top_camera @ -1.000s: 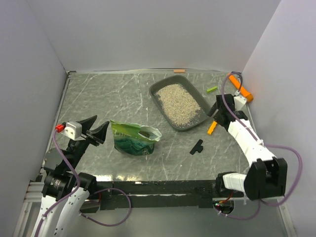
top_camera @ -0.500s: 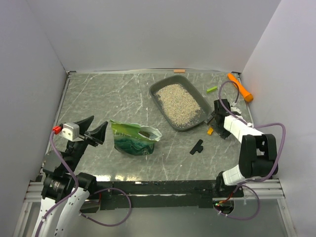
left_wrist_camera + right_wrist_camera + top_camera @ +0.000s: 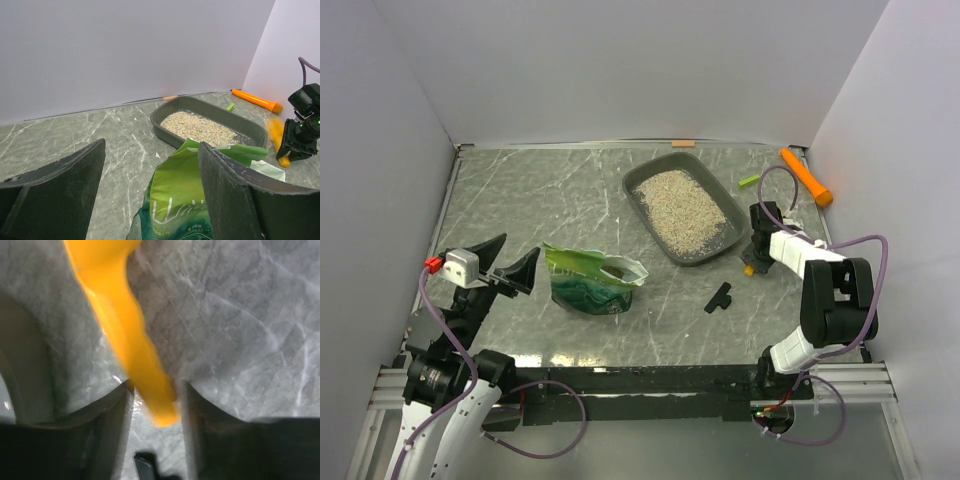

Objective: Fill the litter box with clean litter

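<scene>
The dark grey litter box lies at the back right with pale clean litter spread inside; the left wrist view also shows the litter box and the litter. The crinkled green bag lies open-mouthed at centre left. My left gripper hangs open just left of the bag, holding nothing. My right gripper points down beside the box's right corner. Its jaws have closed in on the orange-yellow scoop, whose blurred handle nearly fills the gap of the right gripper.
An orange tool lies in the back right corner and a small green piece sits beside the box. A black part lies on the marble table in front of the scoop. White walls close three sides.
My right gripper came in and down over the scoop by the box's corner, and its jaws narrowed around the handle. My left jaws spread wider beside the bag.
</scene>
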